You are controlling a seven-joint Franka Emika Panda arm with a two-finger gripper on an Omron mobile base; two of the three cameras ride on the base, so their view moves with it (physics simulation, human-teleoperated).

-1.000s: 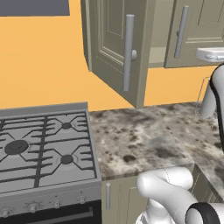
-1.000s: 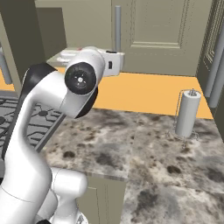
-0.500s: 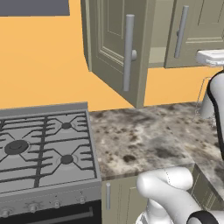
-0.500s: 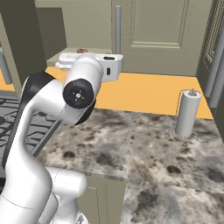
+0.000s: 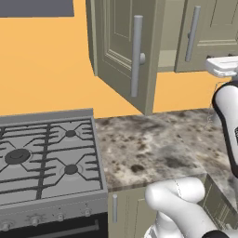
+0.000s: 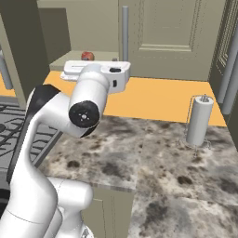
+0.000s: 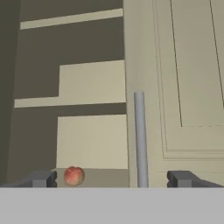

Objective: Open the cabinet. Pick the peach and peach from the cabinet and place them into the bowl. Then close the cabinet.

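Pincer [image 7: 112,178] spread wide and empty, level with the bottom shelf [image 6: 76,60] of the cabinet [image 5: 125,51], left door swung open, right door [image 7: 175,78] closed. Reddish peach [image 7: 74,176] sat on that shelf, just beside the left fingertip [image 7: 41,178] and left of the bar handle [image 7: 140,138]. Second peach and bowl not made out.

Risks, judged: right fingertip could have struck the closed door or its handle during the reach; a round peach, nudged, could have rolled deeper or fallen to the counter [image 6: 153,158].
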